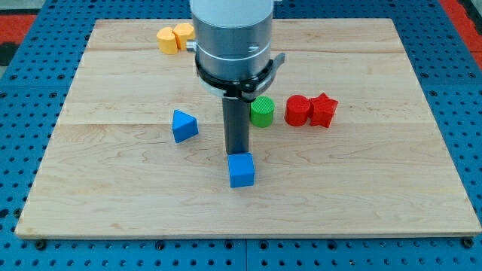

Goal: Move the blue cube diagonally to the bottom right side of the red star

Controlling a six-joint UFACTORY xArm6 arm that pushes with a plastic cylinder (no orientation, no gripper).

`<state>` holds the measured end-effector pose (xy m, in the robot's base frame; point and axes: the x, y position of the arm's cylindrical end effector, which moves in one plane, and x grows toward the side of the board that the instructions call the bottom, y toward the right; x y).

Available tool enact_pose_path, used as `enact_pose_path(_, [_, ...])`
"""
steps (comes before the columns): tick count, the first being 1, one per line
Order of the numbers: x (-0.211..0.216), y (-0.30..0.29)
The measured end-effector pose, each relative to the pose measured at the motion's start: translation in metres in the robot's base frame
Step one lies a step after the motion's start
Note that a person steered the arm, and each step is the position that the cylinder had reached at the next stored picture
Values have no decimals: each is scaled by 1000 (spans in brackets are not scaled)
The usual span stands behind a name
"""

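The blue cube [242, 170] lies on the wooden board [361, 188] below the middle. My tip [238, 153] stands right at the cube's top edge, touching or nearly touching it. The red star [324, 110] lies at the view's right, up and right of the cube. A red cylinder [297, 111] sits against the star's left side.
A green cylinder [262, 112] stands just right of my rod. A blue triangular block [183, 126] lies to the left of the rod. A yellow hexagonal block [167, 39] and a yellow heart-shaped block sit together at the top left. The arm's grey body [231, 38] hangs over the top middle.
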<state>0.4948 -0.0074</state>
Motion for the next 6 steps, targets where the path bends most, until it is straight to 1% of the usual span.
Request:
enact_pose_path(1, [-9,-34])
enact_pose_path(2, [-4,-61])
enact_pose_path(3, [37,-36])
enact_pose_path(4, [40,45])
enact_pose_path(5, [47,101])
enact_pose_path(6, [24,92])
